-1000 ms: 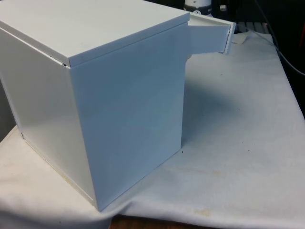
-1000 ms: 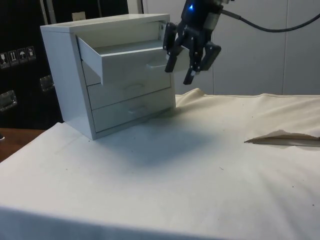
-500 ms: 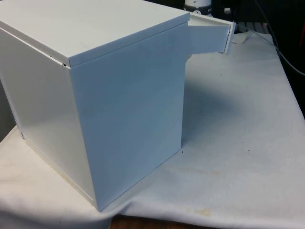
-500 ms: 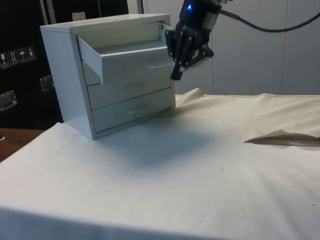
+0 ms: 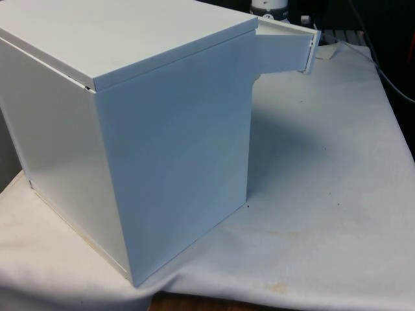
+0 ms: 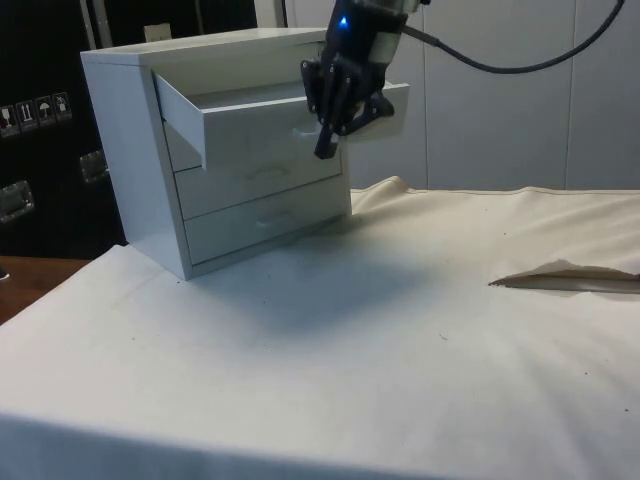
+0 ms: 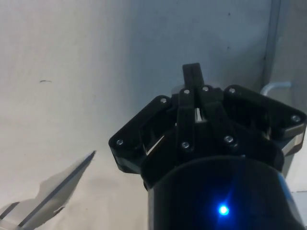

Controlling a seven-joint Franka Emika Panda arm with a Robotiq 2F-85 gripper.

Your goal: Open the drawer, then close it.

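Observation:
A white chest of drawers (image 6: 130, 150) stands on the cloth, and its top drawer (image 6: 250, 120) is pulled out. In the front view the chest (image 5: 162, 129) turns its back and side to me, with the drawer (image 5: 285, 53) sticking out toward that view's right. My black gripper (image 6: 323, 150) hangs right in front of the drawer's face, beside its handle (image 6: 303, 128), pointing down. Both fingers are pressed together with nothing between them, as the wrist view shows the gripper (image 7: 193, 72). Whether it touches the drawer face I cannot tell. A curved metal handle (image 7: 274, 87) shows beside the gripper.
The two lower drawers (image 6: 265, 178) (image 6: 262, 215) are closed. A raised fold of cloth (image 6: 570, 278) lies at the side view's right, and the wrist view catches this fold (image 7: 48, 196) too. Open white cloth (image 6: 350, 350) spreads in front of the chest.
The fingers have gone from open to shut. The gripper has moved left in the side view, in front of the top drawer's face. The drawer stands about as far out as before.

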